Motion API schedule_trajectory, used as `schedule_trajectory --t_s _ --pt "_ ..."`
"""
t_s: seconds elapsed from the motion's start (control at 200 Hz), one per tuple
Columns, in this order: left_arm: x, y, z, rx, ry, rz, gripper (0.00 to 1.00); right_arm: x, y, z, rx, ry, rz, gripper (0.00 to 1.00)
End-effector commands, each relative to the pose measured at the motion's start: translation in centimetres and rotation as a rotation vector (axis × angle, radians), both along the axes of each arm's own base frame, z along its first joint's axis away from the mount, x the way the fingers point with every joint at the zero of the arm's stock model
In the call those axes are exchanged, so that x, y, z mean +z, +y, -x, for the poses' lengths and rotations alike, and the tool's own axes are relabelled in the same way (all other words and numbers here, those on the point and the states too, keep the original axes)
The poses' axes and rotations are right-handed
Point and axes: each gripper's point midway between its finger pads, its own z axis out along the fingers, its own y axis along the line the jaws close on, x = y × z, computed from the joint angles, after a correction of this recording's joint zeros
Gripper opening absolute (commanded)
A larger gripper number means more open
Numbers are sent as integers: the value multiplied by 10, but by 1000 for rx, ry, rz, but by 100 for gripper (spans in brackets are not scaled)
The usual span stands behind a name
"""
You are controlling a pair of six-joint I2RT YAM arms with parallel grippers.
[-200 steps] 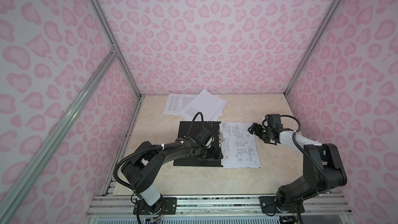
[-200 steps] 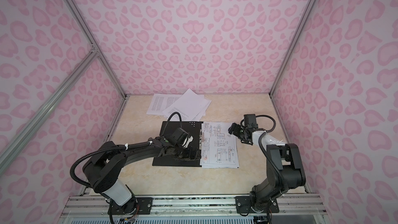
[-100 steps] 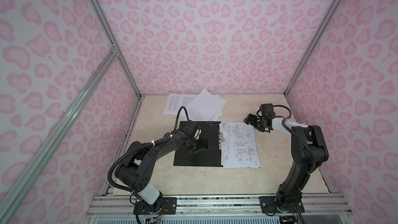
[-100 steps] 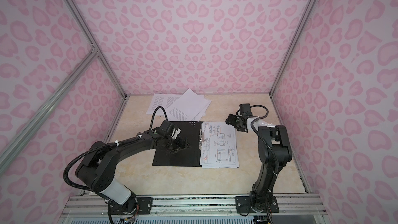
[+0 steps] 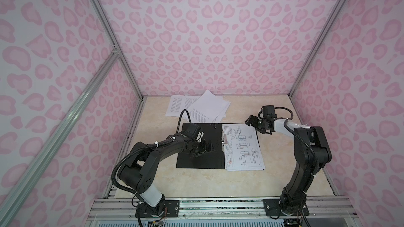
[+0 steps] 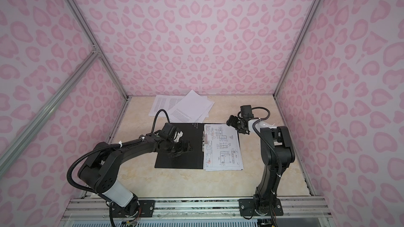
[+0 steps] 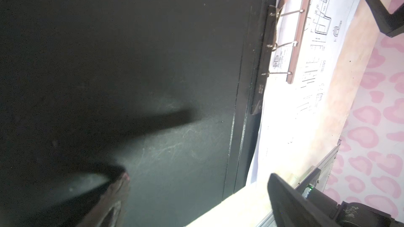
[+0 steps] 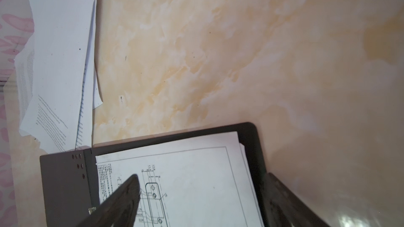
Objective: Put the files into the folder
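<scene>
open black folder lies flat mid-table. its right leaf holds a technical line drawing under one metal spine clip; a second sheet's edge peeks out beneath it. at least three printed text sheets overlap by the back wall, just beyond the folder, and the left arm's cable arcs across their near corner. print and dimension figures are too small to read. left gripper is low over the bare left leaf, fingers wide, empty. right gripper is at the drawing's far right corner, fingers wide, empty.
</scene>
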Motion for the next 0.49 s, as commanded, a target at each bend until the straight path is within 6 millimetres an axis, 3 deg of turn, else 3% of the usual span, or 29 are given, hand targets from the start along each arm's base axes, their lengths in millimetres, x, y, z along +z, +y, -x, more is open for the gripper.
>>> schedule_trajectory --t_s 0.0,0.095,0.2,0.49 --pt "1 12 3 16 1 -49 100 9 -14 0 -44 -26 65 90" --pt "3 21 -2 45 -21 -68 100 10 -18 11 -43 -9 80 90" --pt "-6 29 3 39 -2 -105 100 -1 -14 24 -19 16 54 90" --pt "-21 34 39 3 50 -101 100 -23 3 77 -4 59 -54 90"
